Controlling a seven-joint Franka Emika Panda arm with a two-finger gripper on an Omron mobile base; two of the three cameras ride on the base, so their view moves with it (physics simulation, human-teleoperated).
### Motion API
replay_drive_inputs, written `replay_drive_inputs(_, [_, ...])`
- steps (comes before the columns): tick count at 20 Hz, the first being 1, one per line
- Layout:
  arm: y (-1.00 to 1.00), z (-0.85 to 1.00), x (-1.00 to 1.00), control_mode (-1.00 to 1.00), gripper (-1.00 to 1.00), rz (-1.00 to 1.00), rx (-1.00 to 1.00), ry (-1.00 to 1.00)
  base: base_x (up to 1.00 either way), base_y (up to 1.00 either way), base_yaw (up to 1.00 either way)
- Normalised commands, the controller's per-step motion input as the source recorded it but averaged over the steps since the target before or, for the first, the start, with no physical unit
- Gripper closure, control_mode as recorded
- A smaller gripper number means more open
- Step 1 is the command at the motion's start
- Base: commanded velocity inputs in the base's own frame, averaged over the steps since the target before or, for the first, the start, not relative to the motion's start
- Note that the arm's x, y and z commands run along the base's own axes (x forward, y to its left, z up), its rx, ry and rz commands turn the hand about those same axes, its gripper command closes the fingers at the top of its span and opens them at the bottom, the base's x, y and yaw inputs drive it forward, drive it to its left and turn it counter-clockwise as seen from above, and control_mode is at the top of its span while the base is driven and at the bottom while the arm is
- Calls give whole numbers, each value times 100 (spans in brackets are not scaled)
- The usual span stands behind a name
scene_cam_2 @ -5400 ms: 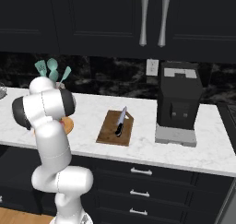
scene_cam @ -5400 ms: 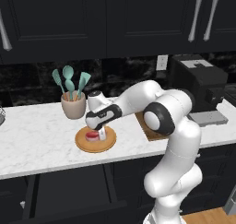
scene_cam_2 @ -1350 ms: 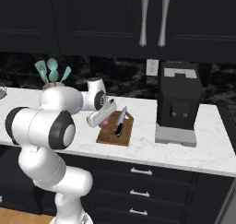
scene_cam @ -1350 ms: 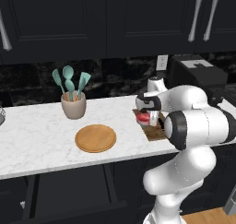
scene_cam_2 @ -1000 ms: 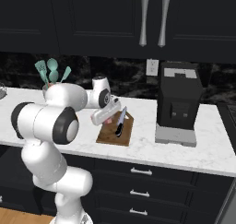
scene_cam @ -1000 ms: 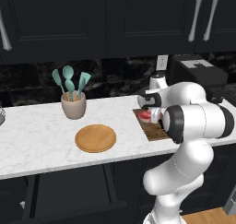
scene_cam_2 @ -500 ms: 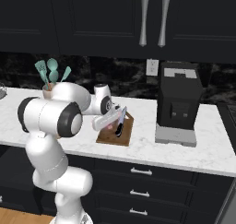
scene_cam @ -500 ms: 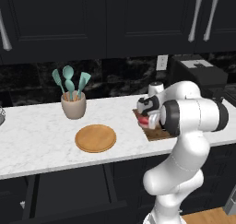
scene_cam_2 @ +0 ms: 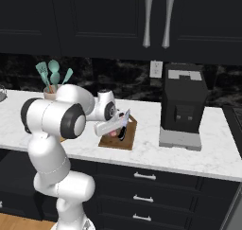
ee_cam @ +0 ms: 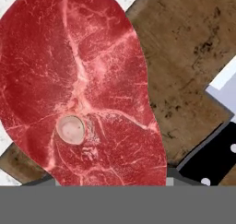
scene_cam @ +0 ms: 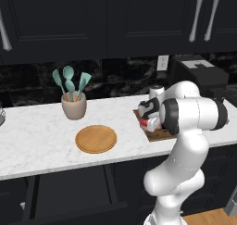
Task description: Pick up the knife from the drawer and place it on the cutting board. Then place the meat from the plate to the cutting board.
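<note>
The meat point(ee_cam: 87, 89) hangs in the gripper point(scene_cam: 149, 122) just over the cutting board point(ee_cam: 184, 66), the jaws clamped on it. The hand view adds the knife point(ee_cam: 216, 149) lying on the board to the right, its black handle cut off. From the left, the plate point(scene_cam: 96, 139) sits bare; from the right, the arm hides most of it.

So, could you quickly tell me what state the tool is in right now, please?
Tool: closed on the meat, holding it low over the cutting board, beside the knife.
</note>
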Motion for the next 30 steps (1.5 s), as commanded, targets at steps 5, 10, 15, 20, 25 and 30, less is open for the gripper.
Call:
replay_drive_inputs(5, [-24,0,5,-100,100,-25,0,0,0,0,0])
replay_drive_inputs(10, [-6,0,8,-100,100,-20,0,0,0,0,0])
replay_drive_inputs(15, [1,0,14,-100,100,-12,0,0,0,0,0])
replay_drive_inputs(20, [2,0,3,-100,-100,-10,0,0,0,0,0])
replay_drive_inputs(25, [0,0,0,-100,-100,-6,0,0,0,0,0])
replay_drive_inputs(30, [0,6,0,-100,-100,-3,-1,-1,0,0,0])
